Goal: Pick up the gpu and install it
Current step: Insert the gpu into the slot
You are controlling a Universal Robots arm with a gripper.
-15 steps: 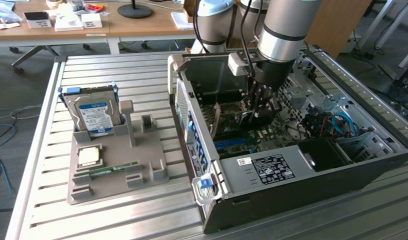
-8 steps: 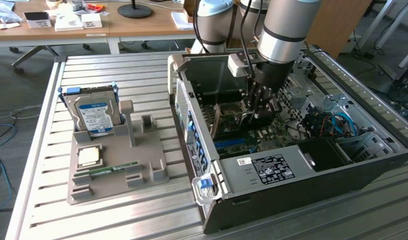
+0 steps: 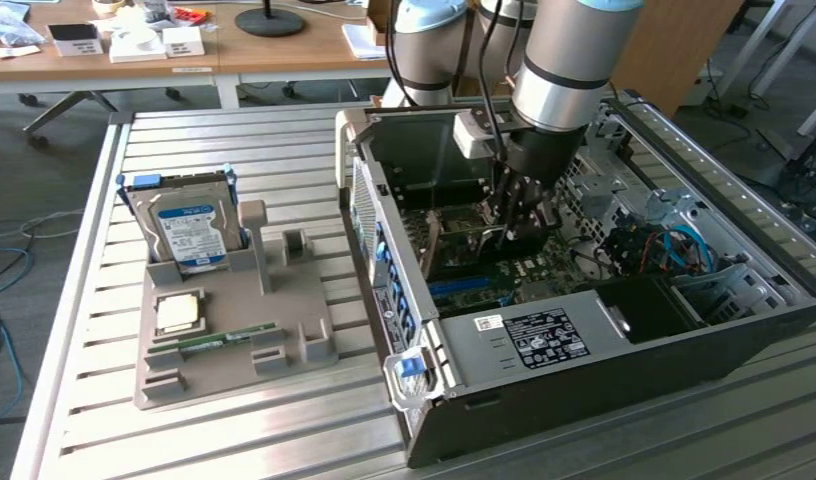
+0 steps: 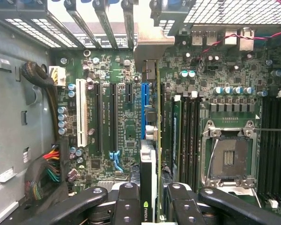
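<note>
Gripper [image 4: 153,199] jaws hold the gpu [image 4: 148,168] edge-on between them, deep inside the open computer case [image 3: 622,330]. The card lies along the blue slot [image 4: 144,105] on the motherboard [image 4: 117,136]

I see my gripper [image 4: 152,204] clamped on the gpu [image 4: 149,173], which stands edge-on over the motherboard [image 4: 117,140], running along the blue slot [image 4: 144,110]. Its silver bracket [image 4: 147,47] sits by the rear slot covers [image 4: 103,21]. The CPU socket [image 4: 229,159] lies near. I cannot tell whether the card is seated.
</note>
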